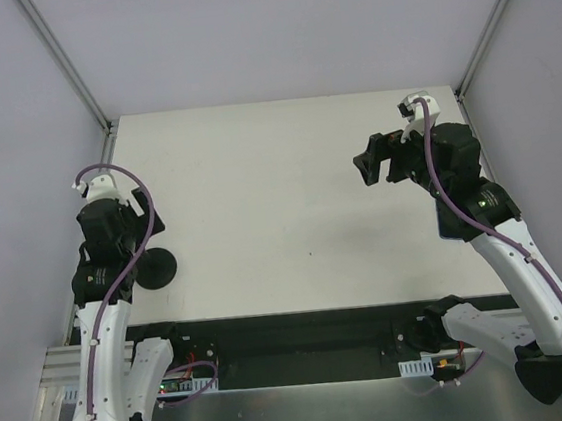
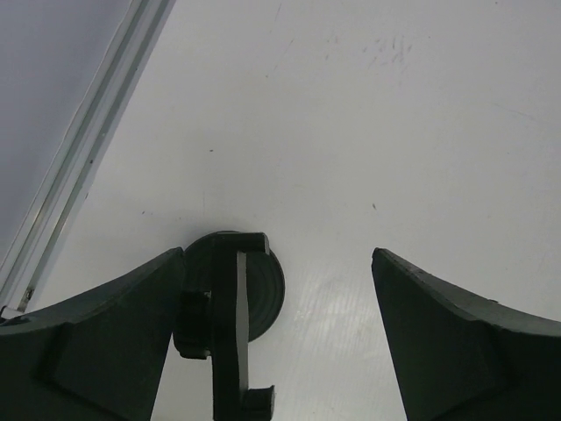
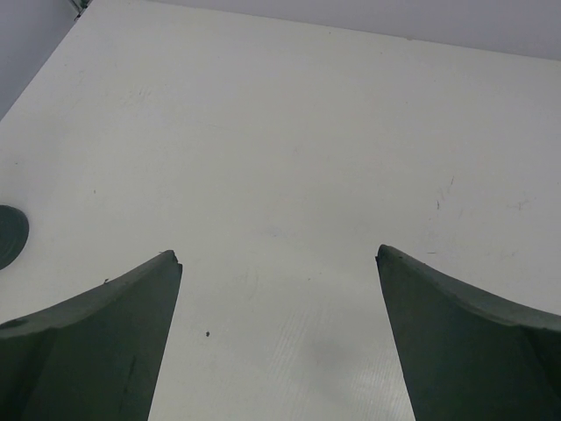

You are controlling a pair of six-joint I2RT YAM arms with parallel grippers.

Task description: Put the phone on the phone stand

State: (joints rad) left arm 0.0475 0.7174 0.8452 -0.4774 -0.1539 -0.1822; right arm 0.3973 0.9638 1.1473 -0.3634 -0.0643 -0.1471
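Left gripper (image 2: 279,256): jaws wide apart, gripping nothing; stand lies between them, close against one finger, contact not determinable.
Right gripper (image 3: 279,254): jaws wide apart, empty, over bare table (image 3: 263,132), far right.
Phone stand (image 2: 238,307): upright on round base, near left.
Phone (image 1: 444,231): right side, mostly hidden under right arm, well apart from stand.
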